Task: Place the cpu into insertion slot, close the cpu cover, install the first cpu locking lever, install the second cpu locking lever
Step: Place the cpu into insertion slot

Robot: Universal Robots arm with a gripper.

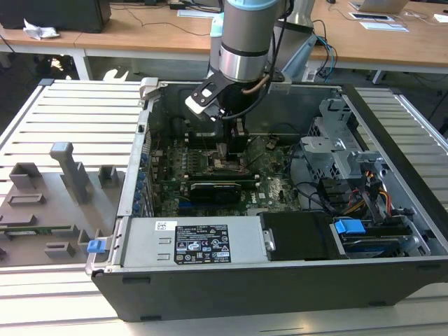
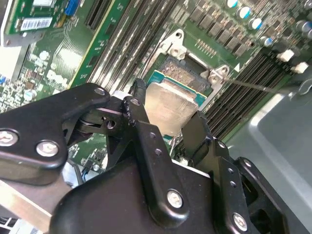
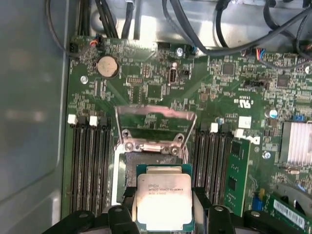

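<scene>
My gripper (image 1: 228, 149) hangs inside the open computer case, over the motherboard. In both wrist views its two black fingers (image 3: 127, 207) (image 2: 138, 105) are shut on opposite edges of the cpu (image 3: 163, 197) (image 2: 171, 105), a flat square chip with a silver-grey top. The cpu sits just above the insertion slot (image 3: 125, 170) (image 2: 187, 72), partly covering it; I cannot tell whether they touch. The cpu cover (image 3: 155, 117), a shiny metal frame, stands flipped open at the far edge of the slot. A thin wire locking lever (image 2: 253, 87) sticks out beside the slot.
Long black memory slots (image 3: 90, 165) flank the socket, with one green module (image 3: 236, 175) fitted. A black card (image 1: 213, 189) lies just in front of the socket. The power supply (image 1: 196, 241), a drive cage (image 1: 336, 150) and the case walls (image 1: 143, 140) close in the space.
</scene>
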